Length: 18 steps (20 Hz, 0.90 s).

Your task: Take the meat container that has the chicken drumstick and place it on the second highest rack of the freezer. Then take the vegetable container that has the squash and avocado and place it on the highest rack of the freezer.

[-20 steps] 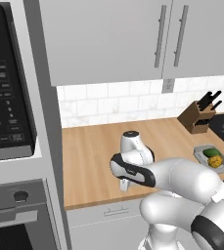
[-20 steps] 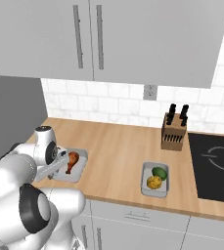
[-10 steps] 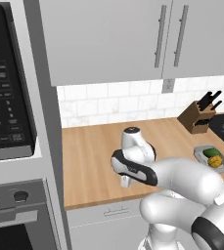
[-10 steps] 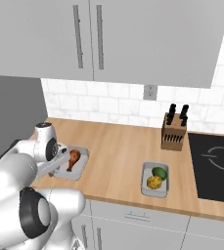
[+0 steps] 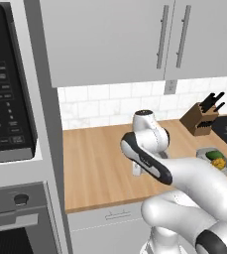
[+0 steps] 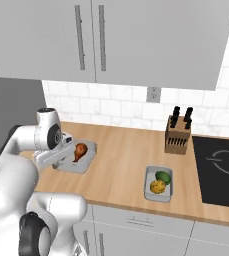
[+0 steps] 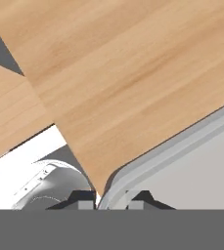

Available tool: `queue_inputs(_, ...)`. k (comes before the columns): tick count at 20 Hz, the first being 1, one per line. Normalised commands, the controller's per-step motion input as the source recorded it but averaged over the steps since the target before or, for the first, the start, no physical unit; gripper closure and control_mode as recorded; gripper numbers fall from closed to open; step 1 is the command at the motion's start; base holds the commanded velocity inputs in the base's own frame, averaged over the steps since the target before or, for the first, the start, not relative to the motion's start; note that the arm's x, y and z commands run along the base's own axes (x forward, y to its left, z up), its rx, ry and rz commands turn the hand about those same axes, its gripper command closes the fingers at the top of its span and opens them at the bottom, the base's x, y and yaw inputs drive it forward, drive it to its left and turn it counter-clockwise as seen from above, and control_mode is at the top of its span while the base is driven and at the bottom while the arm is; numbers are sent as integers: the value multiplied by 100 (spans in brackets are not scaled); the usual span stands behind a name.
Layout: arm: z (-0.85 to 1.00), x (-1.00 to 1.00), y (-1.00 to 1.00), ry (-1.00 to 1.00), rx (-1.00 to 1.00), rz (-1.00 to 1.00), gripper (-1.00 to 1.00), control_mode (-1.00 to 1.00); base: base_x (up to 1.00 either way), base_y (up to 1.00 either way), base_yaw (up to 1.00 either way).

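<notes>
Gripper [image 7: 110, 200] jaws pinch the rim of the meat container [image 6: 79, 160] holding the chicken drumstick [image 6: 80, 150], lifting it off the counter [image 6: 126, 155].

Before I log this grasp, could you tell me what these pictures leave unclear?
- Left base view: the arm hides the drumstick tray.
- Hand view: the tray is cut off by the edges, its contents unseen; whether the hand lifts it is unclear.
- Right base view: the hand's fingertips hide behind its body, beside the drumstick.

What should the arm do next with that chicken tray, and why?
Probably lift straight up a little. In the hand view the jaws look shut on the tray's rim, and the tray with the drumstick looks barely clear of the counter.
</notes>
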Motion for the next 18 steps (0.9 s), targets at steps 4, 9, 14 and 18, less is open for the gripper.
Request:
queue_inputs(4, 63, -44, -58, -11, 0, 5, 100, -100, 0, 0, 0)
queue_inputs(9, 54, -49, -64, -29, 0, 8, 100, -100, 0, 0, 0)
queue_inputs(14, 83, -24, -13, -15, 0, 2, 100, -100, 0, 0, 0)
queue_inputs(18, 86, -15, -1, -1, 0, 0, 100, -100, 0, 0, 0)
